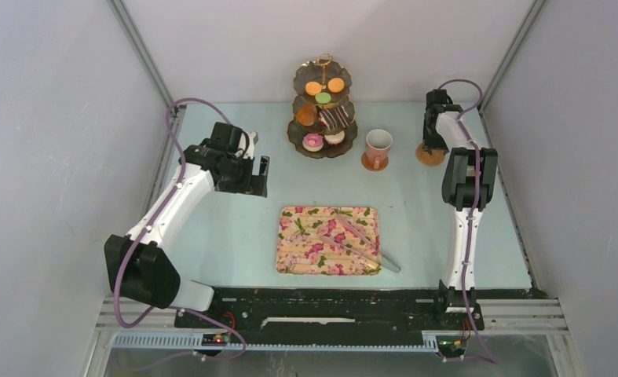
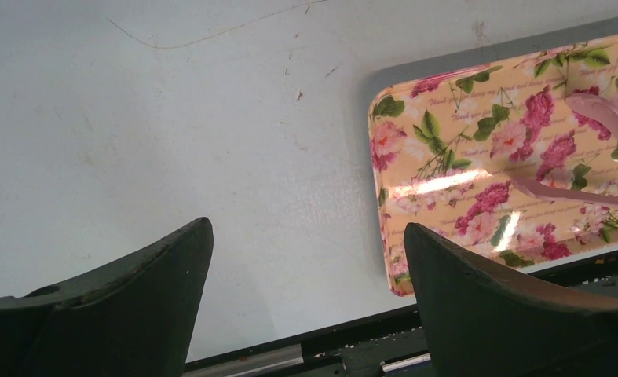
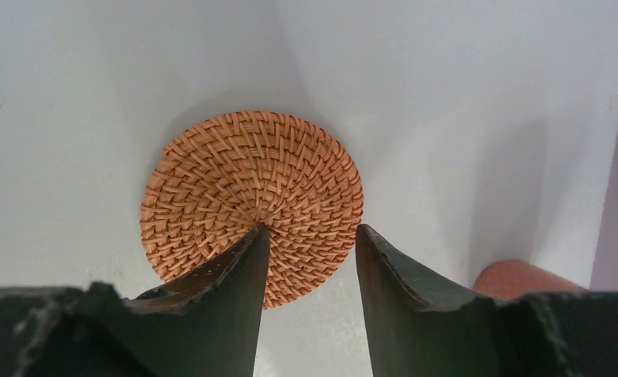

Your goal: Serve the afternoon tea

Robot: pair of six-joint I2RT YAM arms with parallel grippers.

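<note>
Right claw (image 3: 312, 229) half-spread, pinching nothing as far as I can tell, tips over the round coaster (image 3: 250, 181) lying flat near the bench's (image 1: 235, 236) far right corner; left claw (image 2: 307, 226) spread wide, empty, well apart.

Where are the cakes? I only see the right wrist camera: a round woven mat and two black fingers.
Observer: On a three-tier stand at the far edge of the table, left of your woven coaster: macarons on top, donuts at the bottom.
Operator: Is there a cup?
Observer: Yes, a pink mug stands on another coaster between the stand and the right gripper.
Operator: What's the other arm doing?
Observer: The left gripper hangs open over bare table near a floral tray with tongs on it.
</note>
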